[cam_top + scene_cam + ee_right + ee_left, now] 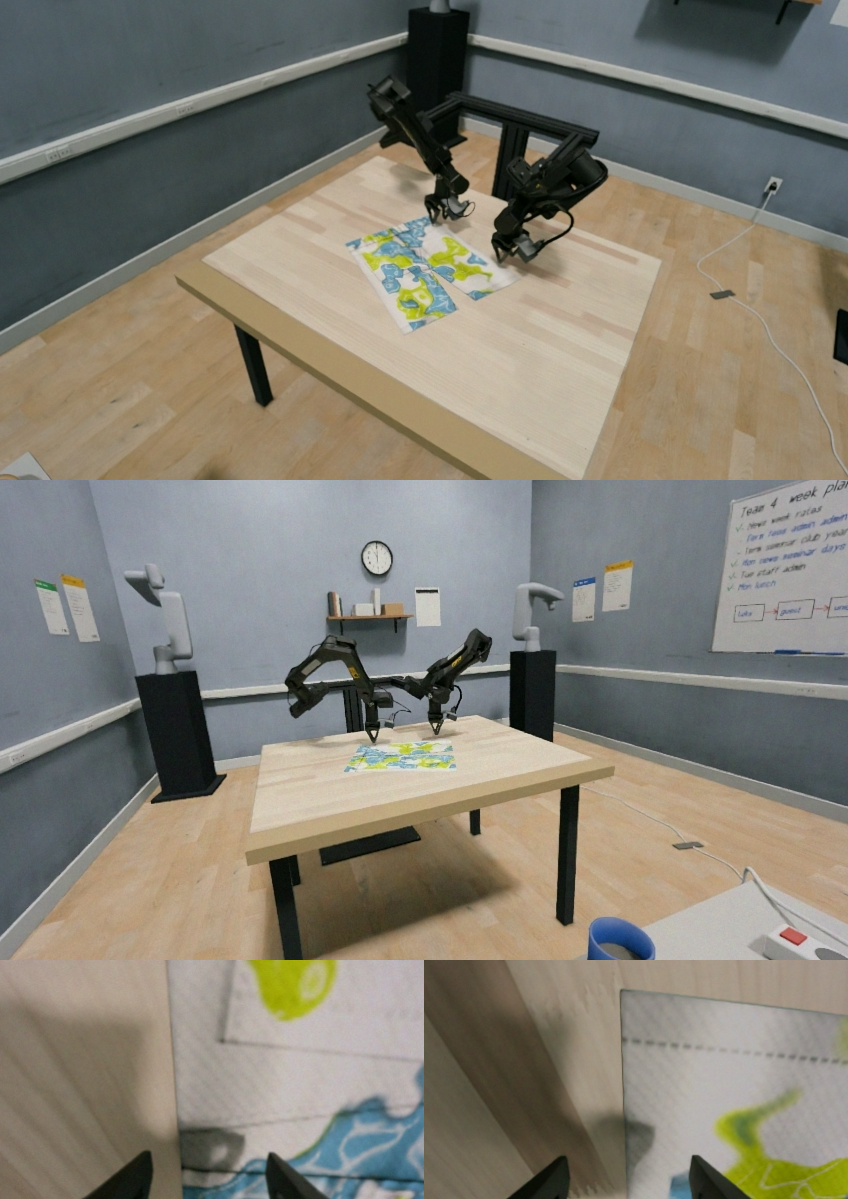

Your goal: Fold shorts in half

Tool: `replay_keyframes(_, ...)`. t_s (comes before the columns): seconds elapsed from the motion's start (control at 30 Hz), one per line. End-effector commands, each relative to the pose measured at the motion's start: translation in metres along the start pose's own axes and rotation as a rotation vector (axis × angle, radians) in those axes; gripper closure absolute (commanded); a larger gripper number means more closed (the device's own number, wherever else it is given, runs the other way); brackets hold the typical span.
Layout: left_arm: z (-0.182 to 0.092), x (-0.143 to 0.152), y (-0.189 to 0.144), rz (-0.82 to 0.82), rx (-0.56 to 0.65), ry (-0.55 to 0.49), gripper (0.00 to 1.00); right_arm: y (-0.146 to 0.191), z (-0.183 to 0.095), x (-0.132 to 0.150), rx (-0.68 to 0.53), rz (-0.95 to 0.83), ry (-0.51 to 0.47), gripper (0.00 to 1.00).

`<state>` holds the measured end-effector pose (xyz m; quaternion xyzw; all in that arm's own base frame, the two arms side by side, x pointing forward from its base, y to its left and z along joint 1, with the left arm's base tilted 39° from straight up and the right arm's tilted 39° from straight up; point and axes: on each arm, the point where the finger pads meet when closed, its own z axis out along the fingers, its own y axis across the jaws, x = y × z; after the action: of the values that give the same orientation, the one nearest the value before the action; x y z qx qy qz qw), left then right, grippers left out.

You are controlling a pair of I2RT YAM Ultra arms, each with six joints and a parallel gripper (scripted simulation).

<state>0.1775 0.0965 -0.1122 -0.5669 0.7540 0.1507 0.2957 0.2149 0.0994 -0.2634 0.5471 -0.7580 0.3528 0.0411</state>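
The shorts (416,297) (410,758) (747,1079) (299,1079), white with blue and lime patches, lie flat and spread out, unfolded. In the top view the waistband is at upper left and the two legs point to lower right, with a narrow gap between them. My left gripper (501,255) (436,732) (629,1166) is open above the outer edge of the back leg, near its hem corner. My right gripper (439,217) (373,739) (209,1161) is open above the same long edge, near the waistband corner. Both grippers are empty, with the cloth edge below and between their fingertips.
The shorts rest on a light wooden table (285,267) (303,789). A black stand (511,142) carrying both arms is at its back edge. In the exterior view, a blue mug (620,937) is on a separate surface at lower right.
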Motion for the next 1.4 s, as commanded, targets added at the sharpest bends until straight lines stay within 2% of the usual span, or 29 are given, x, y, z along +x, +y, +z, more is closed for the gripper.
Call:
replay_keyframes(0.0, 0.002, -0.001, -0.003, 0.007, 0.043, -0.005, 0.44, -0.009, -0.016, -0.022, 0.039, -0.001, -0.066, 0.44)
replay_keyframes(0.07, 0.004, 0.0, -0.001, 0.01, 0.038, -0.003, 0.44, -0.009, -0.016, -0.021, 0.036, -0.001, -0.065, 0.44)
replay_keyframes(0.1, 0.006, 0.0, 0.0, 0.011, 0.037, -0.002, 0.44, -0.003, 0.005, -0.008, 0.017, -0.002, -0.017, 0.44)
replay_keyframes(0.13, 0.013, -0.003, -0.014, -0.008, 0.063, -0.013, 0.44, -0.004, 0.007, -0.007, 0.014, 0.006, -0.015, 0.44)
replay_keyframes(0.27, 0.011, 0.0, 0.0, 0.014, 0.038, 0.0, 0.44, -0.004, 0.008, -0.01, 0.019, 0.001, -0.023, 0.44)
replay_keyframes(0.53, 0.01, 0.0, 0.0, 0.024, 0.038, -0.011, 0.44, -0.005, 0.008, -0.013, 0.012, 0.007, -0.033, 0.44)
replay_keyframes(0.57, 0.011, -0.001, -0.005, 0.017, 0.047, -0.015, 0.44, -0.002, 0.018, -0.004, 0.013, 0.003, -0.008, 0.44)
replay_keyframes(0.73, 0.01, 0.0, 0.001, 0.026, 0.036, -0.01, 0.44, -0.002, 0.019, -0.008, 0.019, -0.002, -0.018, 0.44)
replay_keyframes(0.77, 0.018, -0.004, -0.016, -0.008, 0.072, -0.015, 0.44, -0.001, 0.024, -0.003, 0.008, 0.005, -0.004, 0.44)
replay_keyframes(0.8, 0.018, -0.004, -0.015, -0.006, 0.073, -0.014, 0.44, 0.005, 0.019, -0.004, 0.009, -0.018, -0.012, 0.54)
replay_keyframes(1.0, 0.023, -0.003, -0.011, 0.002, 0.063, -0.011, 0.44, 0.0, 0.016, -0.007, 0.023, -0.014, -0.019, 0.54)
replay_keyframes(1.03, 0.022, -0.002, -0.004, 0.008, 0.039, -0.013, 0.44, -0.004, 0.021, 0.001, 0.015, 0.006, 0.001, 0.54)
replay_keyframes(1.17, 0.028, -0.004, -0.015, -0.006, 0.07, -0.015, 0.44, -0.014, 0.023, 0.003, 0.059, 0.008, 0.005, 0.54)
replay_keyframes(1.37, 0.034, -0.003, -0.012, -0.001, 0.062, -0.011, 0.44, -0.017, 0.02, -0.003, 0.038, 0.015, -0.011, 0.54)
